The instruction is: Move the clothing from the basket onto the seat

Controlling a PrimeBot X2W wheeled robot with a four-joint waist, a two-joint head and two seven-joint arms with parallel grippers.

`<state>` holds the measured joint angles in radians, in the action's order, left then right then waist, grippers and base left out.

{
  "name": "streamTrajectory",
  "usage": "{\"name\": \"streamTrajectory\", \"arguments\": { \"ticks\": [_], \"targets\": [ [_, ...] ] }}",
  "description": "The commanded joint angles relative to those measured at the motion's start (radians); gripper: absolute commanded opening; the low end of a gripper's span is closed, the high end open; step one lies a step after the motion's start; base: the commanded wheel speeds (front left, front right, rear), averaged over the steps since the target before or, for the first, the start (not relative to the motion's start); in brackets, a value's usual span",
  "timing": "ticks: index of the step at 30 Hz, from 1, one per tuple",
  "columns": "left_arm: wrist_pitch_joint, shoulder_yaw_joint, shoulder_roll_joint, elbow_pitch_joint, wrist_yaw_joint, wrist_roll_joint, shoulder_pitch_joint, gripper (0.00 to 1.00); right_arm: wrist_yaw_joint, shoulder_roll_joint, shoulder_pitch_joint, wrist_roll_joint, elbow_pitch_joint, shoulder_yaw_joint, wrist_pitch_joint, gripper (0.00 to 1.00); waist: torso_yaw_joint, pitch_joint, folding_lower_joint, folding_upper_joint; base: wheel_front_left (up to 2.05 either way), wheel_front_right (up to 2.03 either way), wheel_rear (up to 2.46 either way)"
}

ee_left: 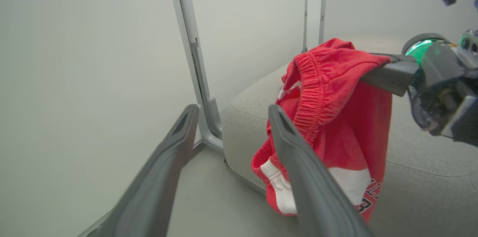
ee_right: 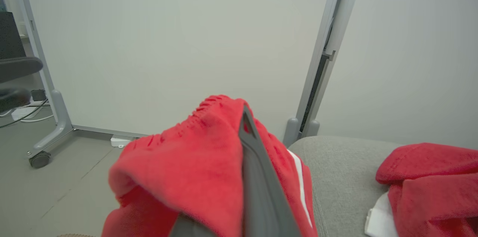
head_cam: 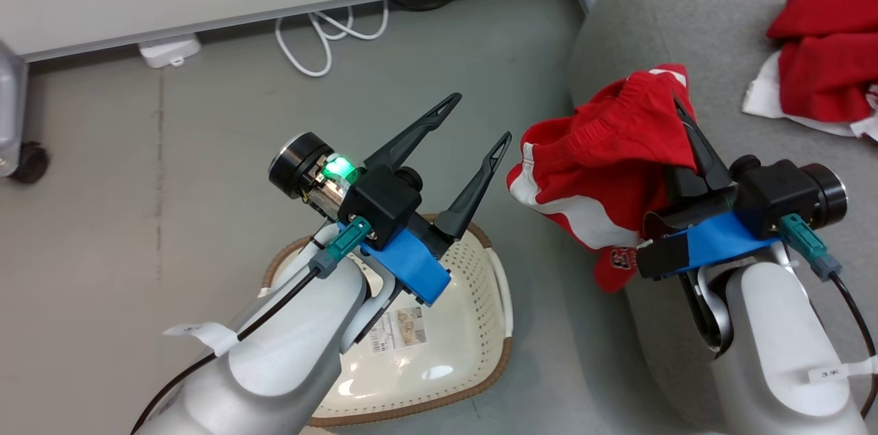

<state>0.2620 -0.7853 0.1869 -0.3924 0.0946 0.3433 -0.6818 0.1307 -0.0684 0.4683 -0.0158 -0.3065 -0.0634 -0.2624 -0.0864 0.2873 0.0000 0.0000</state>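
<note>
Nearest, the basket (head_cam: 480, 332) sits just left of the seat (head_cam: 686, 23), below the left gripper (head_cam: 481, 117), whose jaws stand apart, holding nothing. The right gripper (head_cam: 682, 116) is clamped on red shorts (head_cam: 603, 154) hanging over the seat's left edge. Farther back on the seat lies another red garment (head_cam: 823, 57).

Viewed steeply downward from the head over basket (head_cam: 480, 298) and seat (head_cam: 713, 30); viewed low, close, near-level from each wrist, sharing the hanging red garment (head_cam: 603, 147) and seat.
</note>
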Motion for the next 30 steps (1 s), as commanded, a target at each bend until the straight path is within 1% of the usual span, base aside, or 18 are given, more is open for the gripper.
{"name": "streamTrajectory", "arguments": {
  "ticks": [1, 11, 18, 25, 30],
  "targets": [
    [0.004, -0.003, 0.008, 0.002, 0.004, 0.0, -0.014, 1.0, 0.0, 0.006, -0.019, 0.005, 0.017, 0.012, -0.004, 0.0, -0.039, 0.022, 0.0, 0.0, 0.0, 0.0, 0.0],
    [-0.004, -0.027, 0.02, 0.009, 0.011, -0.002, -0.034, 1.0, 0.0, 0.016, -0.073, 0.018, 0.071, 0.071, -0.004, 0.0, -0.143, 0.06, 0.0, 0.0, 0.0, 0.0, 0.0],
    [-0.012, -0.062, 0.016, 0.013, 0.018, -0.005, -0.047, 1.0, 0.0, 0.018, -0.112, 0.042, 0.099, 0.108, -0.004, 0.0, -0.196, 0.075, 0.0, 0.0, 0.0, 0.0, 0.0],
    [-0.01, -0.075, 0.018, 0.008, 0.018, 0.0, -0.053, 1.0, 0.0, 0.019, -0.13, 0.062, 0.122, 0.115, -0.004, 0.0, -0.223, 0.082, 0.0, 0.0, 0.0, 0.0, 0.0],
    [-0.007, -0.071, 0.026, 0.016, 0.008, 0.0, -0.057, 1.0, 0.0, 0.019, -0.08, 0.049, 0.142, 0.116, -0.004, 0.0, -0.223, 0.098, 0.0, 0.0, 0.0, 0.0, 0.0]
  ]
}}
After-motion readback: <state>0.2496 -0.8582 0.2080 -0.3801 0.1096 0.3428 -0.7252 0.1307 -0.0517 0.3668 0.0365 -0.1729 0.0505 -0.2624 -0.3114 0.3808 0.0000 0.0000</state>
